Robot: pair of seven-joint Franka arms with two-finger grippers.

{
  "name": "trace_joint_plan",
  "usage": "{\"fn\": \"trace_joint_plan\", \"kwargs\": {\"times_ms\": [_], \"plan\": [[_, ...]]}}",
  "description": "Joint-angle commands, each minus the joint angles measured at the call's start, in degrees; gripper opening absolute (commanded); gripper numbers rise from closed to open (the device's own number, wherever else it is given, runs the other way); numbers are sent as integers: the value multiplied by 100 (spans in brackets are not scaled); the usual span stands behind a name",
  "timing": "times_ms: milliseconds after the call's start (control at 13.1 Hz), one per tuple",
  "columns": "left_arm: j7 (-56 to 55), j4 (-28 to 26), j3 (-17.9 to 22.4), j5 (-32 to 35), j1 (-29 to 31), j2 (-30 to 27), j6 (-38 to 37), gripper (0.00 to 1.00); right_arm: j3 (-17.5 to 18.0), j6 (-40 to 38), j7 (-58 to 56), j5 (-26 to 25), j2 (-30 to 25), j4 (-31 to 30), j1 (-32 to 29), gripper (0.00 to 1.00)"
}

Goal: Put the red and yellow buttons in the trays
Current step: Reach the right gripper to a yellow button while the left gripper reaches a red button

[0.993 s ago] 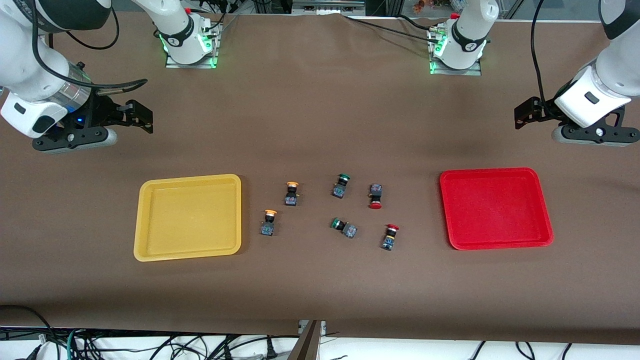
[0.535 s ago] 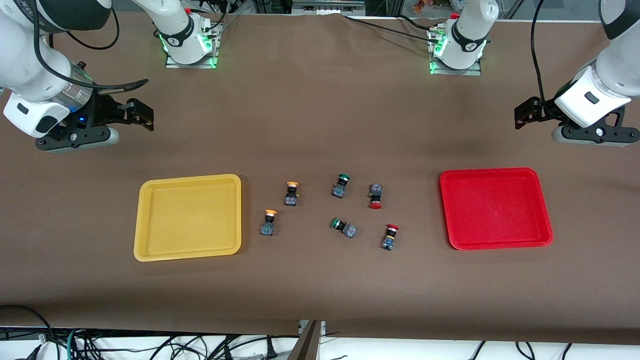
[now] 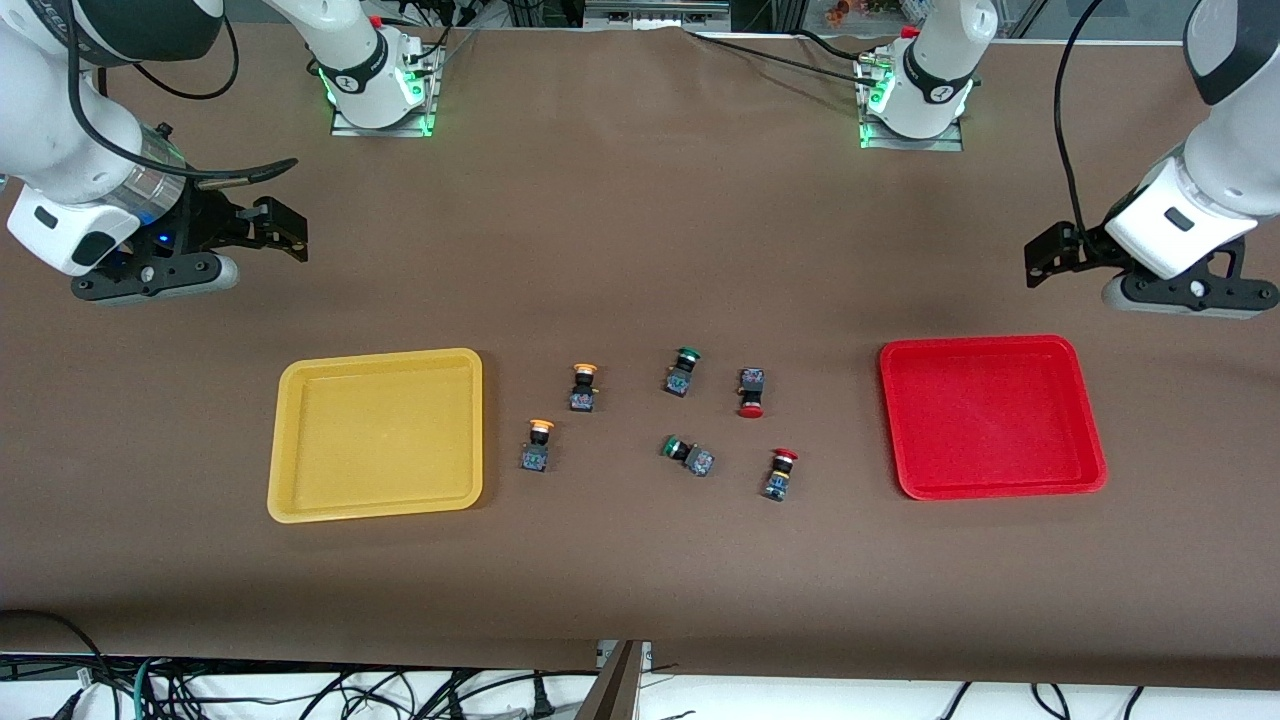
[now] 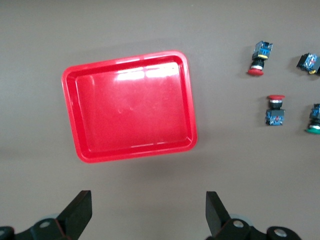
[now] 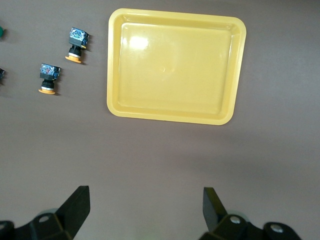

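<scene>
Reds sit toward my left arm, yellows toward my right

Both pincers hang spread wide, holding nothing: left gripper [image 4: 146, 212] over bare table by the red tray [image 3: 992, 415], right gripper [image 5: 142, 207] by the yellow tray [image 3: 378, 433]. Red buttons [image 3: 752, 391] lie between the trays, toward the red tray; yellow buttons [image 3: 584, 386] toward the yellow tray.

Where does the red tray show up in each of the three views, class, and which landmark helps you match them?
Front view: the red tray lies toward the left arm's end of the table.
Left wrist view: it fills the middle of the picture.
Right wrist view: not in it.
Shared landmark: the two red buttons beside the tray, seen in the front and left wrist views.
</scene>
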Motion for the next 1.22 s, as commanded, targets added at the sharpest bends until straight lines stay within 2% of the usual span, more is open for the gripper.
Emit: {"fn": "trace_joint_plan", "kwargs": {"times_ms": [0,229,535,688,917,993,1146], "plan": [[-10,498,-6,83,-125,354,-29,100,69,-105,83,-93,31,106,-36,100],[-18,544,-15,110,-143,364,-38,100,69,9,109,-93,276,105,156,100],[-27,648,-32,48,-187,486,-21,100,69,1377,933,-23,1618,245,779,100],[-18,894,-59,92,-389,1134,32,100,77,1967,1495,-14,2278,578,1070,100],[43,1535,-50,92,-731,2583,829,100,77,2626,2015,3,3096,879,1290,100],[34,1624,-50,83,-785,2962,1127,100,77,3020,2243,4,3351,949,1404,100],[-35,1642,-58,5,-872,3595,2337,100,77,3602,2674,12,3895,1159,1571,99]]}}
